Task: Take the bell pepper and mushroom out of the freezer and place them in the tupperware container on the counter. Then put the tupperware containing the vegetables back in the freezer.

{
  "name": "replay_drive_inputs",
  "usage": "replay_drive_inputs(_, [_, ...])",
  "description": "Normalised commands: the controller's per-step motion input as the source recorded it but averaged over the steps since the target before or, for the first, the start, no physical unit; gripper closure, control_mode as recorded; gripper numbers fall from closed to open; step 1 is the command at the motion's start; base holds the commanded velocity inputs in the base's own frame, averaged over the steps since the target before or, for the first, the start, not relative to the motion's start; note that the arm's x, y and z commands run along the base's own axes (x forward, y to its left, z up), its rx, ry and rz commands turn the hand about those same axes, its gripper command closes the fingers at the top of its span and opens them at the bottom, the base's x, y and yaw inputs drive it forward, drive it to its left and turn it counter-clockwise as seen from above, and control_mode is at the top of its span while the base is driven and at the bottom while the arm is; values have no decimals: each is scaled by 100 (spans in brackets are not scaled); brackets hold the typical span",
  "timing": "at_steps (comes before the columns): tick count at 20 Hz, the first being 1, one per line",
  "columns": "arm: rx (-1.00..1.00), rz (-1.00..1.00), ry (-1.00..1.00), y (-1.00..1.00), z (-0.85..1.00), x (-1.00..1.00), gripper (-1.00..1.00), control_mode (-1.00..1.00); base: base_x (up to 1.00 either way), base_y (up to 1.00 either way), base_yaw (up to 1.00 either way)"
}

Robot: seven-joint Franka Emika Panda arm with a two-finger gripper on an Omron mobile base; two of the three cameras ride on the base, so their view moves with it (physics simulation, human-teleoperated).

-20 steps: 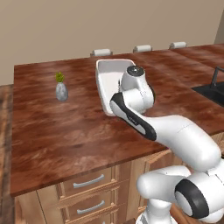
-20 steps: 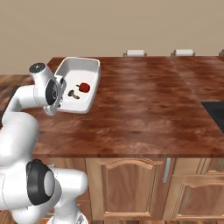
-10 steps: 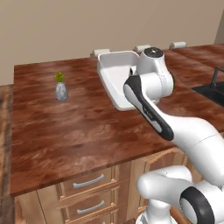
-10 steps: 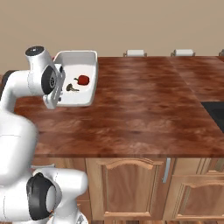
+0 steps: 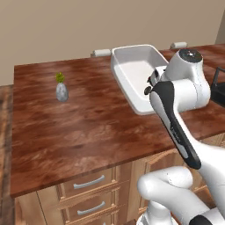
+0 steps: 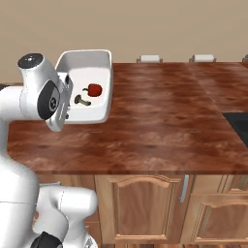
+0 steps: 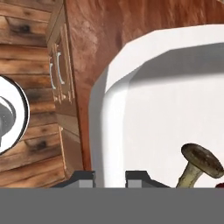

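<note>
The surface (image 5: 88, 127) is a broad reddish-brown wood-grain top over light wooden cabinets (image 6: 145, 203) with silver handles. The tupperware container (image 6: 104, 77), taken here as the landmark, is a white rectangular box with rounded corners; in both base views it appears lifted off the surface and tilted, its near end beside the robot's white hand. In the hand view the gripper (image 7: 109, 177) sits astride the container's near wall, one dark tip on the outside and one on the inside, the jaws drawn narrow and clamped on that wall. Inside the container, the bell pepper (image 6: 94, 89), glossy red with a short dark stem, lies near the middle of the floor. Just beside the pepper, toward the gripped end, lies the mushroom (image 6: 82, 100), a tan-brown cap on a pale stem; the hand view shows it (image 7: 199, 164) close to the gripped wall. Well to the left of the container in the left base view, a small grey vase with a green sprig (image 5: 61, 89) stands upright on the surface.
</note>
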Motion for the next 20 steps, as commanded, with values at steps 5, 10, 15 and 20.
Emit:
replay_drive_inputs(5, [0,0,0,-23,10,-28,100,-100,0,0,0])
replay_drive_inputs(10, [0,0,0,-1,1,-25,100,-100,0,0,0])
replay_drive_inputs(15, [0,0,0,-2,0,-5,100,-100,0,0,0])
replay_drive_inputs(20, [0,0,0,0,0,0,100,100,-21,0,0])
